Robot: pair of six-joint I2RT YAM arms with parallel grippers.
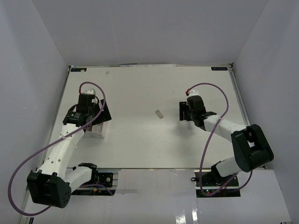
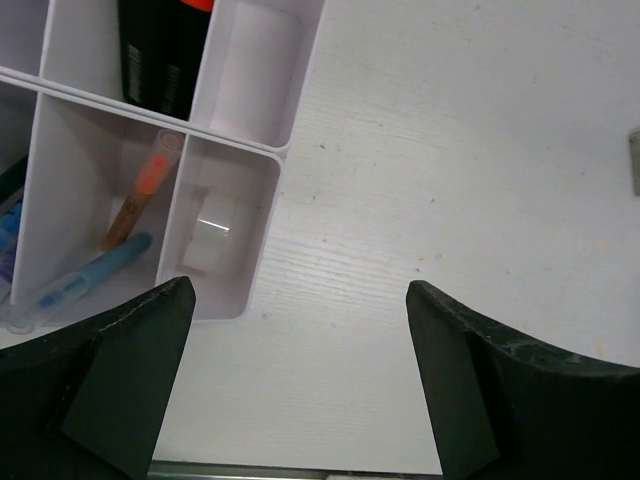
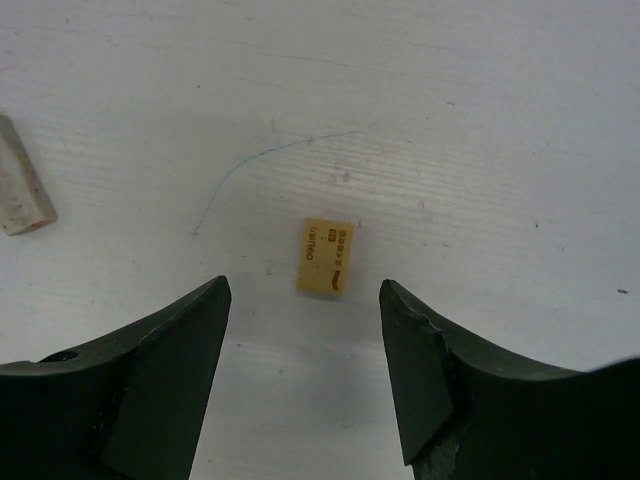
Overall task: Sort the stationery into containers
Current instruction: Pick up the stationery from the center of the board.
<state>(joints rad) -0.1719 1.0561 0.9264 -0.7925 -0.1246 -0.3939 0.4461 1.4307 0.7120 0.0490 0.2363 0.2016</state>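
"What's the right claw doing?"

"It's open and holds nothing. The little tan block lies on the table in line with the gap between its fingers, so I think it's lined up to pinch it. A grey block lies off to the side."

"And the left claw?"

"Wide open and empty too. It's over a corner of the white tray, where the tape roll sits in its own box."
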